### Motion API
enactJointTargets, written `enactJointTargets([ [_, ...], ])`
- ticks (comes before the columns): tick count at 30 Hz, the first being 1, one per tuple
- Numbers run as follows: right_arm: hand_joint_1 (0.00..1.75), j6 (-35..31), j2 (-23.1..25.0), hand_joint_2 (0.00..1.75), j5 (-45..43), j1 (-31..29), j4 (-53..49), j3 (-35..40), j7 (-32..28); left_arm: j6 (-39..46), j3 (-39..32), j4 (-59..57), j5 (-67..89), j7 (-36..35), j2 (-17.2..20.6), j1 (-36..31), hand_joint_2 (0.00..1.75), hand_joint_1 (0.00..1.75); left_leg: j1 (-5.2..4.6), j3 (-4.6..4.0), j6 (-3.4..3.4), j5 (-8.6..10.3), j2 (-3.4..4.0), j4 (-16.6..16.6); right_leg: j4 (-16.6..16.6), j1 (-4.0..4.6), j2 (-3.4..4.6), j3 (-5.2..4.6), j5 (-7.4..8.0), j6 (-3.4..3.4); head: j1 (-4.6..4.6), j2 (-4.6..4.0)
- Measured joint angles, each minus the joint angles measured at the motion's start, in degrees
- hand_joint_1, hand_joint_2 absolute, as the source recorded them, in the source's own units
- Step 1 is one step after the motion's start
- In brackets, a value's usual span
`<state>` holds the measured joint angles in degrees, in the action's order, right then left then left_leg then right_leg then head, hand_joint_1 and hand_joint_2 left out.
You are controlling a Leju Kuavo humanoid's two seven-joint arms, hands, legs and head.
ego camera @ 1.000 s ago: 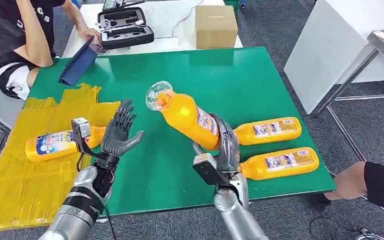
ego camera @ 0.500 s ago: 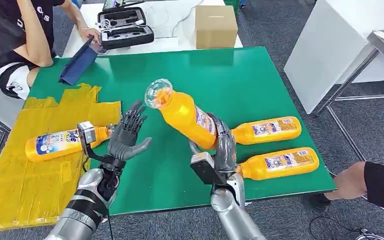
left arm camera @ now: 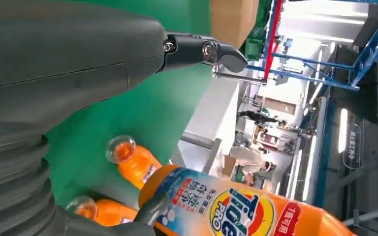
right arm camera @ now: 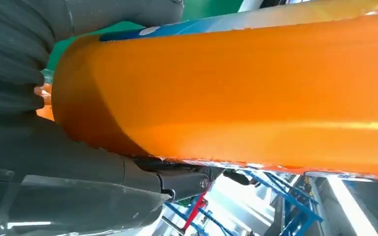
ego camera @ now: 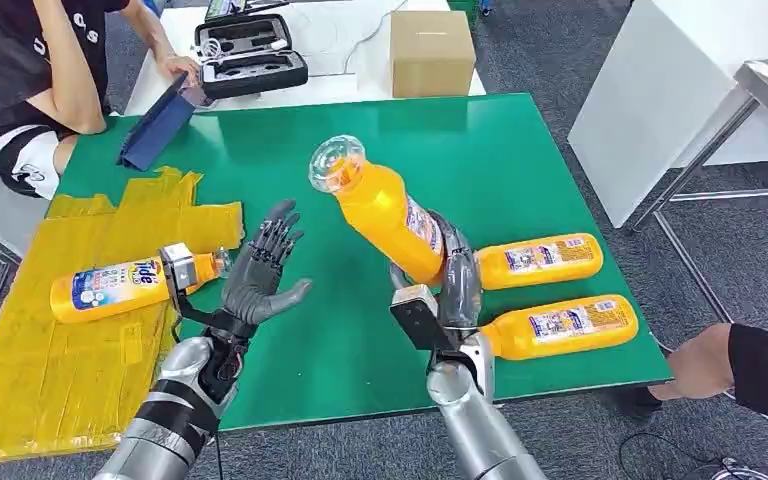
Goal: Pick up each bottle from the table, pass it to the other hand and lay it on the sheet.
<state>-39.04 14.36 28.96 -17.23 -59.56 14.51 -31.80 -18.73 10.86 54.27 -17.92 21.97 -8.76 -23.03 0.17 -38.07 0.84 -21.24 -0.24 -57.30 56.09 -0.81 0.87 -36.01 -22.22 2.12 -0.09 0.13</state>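
Note:
My right hand (ego camera: 452,278) grips an orange detergent bottle (ego camera: 385,210) by its lower end and holds it tilted above the green table (ego camera: 500,160), clear cap toward the far left. The same orange bottle (right arm camera: 236,93) lies across the right wrist view. My left hand (ego camera: 263,272) is raised with fingers spread and holds nothing, a short way left of the bottle. In the left wrist view the held bottle (left arm camera: 226,206) shows its label beyond my thumb (left arm camera: 204,49). Another orange bottle (ego camera: 125,287) lies on the yellow sheet (ego camera: 60,370). Two more bottles (ego camera: 540,260) (ego camera: 560,327) lie on the table at the right.
A person sits at the far left by a blue tablet (ego camera: 157,127). A black case (ego camera: 250,55) and a cardboard box (ego camera: 432,52) stand on the white table behind. Another person's knee is near the table's right front corner.
My right hand still holds the bottle lifted and tilted, and has moved only slightly. My left hand has moved right and forward toward it, still spread.

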Motion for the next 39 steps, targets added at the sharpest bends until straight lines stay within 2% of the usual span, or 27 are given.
enactJointTargets([
  [15, 1.75, 3.78, 2.19, 1.75, 8.53, -3.86, 11.13, 4.97, 3.78, -1.12, 0.87, -0.15, -0.59, 0.46, -0.15, -1.13, 1.75, 0.00, 0.01, 0.00, 0.00, 0.00, 0.01, 0.00, 0.00, 0.00, 0.00, -0.01, 0.00, 0.00, 0.00, 0.00],
  [17, 1.75, 5.56, 2.95, 1.75, 9.40, -4.35, 13.21, 6.43, 3.98, -1.36, 0.87, -0.57, -0.92, 0.44, -0.17, -1.49, 1.75, 0.00, 0.01, 0.00, 0.00, 0.00, 0.01, 0.00, 0.01, 0.00, 0.00, -0.02, 0.00, 0.00, 0.00, 0.00],
  [20, 1.75, 12.01, 3.32, 1.75, 7.87, -5.14, 15.15, 8.50, 3.63, -2.18, 0.87, -1.31, -1.07, 0.50, -0.17, -1.85, 1.75, 0.00, 0.01, 0.00, -0.01, 0.00, 0.01, 0.00, 0.01, 0.00, 0.00, -0.02, 0.00, -0.01, 0.00, 0.00],
  [24, 1.75, 15.19, 3.32, 1.75, 6.73, -5.60, 16.31, 10.10, 3.63, -2.34, 0.85, -2.47, -1.51, 1.00, -0.13, -2.13, 1.75, 0.00, 0.01, 0.00, 0.00, 0.01, 0.01, 0.00, 0.00, 0.00, 0.00, -0.03, 0.00, 0.00, 0.00, 0.00],
  [39, 1.75, 16.22, 2.64, 1.75, 6.69, -6.40, 17.62, 11.65, 4.31, -2.47, 0.81, -3.87, -1.60, 1.38, -0.09, -2.27, 1.75, 0.00, 0.01, 0.00, 0.00, 0.00, 0.01, 0.00, 0.01, 0.00, 0.00, -0.03, 0.00, 0.00, 0.00, 0.00],
])
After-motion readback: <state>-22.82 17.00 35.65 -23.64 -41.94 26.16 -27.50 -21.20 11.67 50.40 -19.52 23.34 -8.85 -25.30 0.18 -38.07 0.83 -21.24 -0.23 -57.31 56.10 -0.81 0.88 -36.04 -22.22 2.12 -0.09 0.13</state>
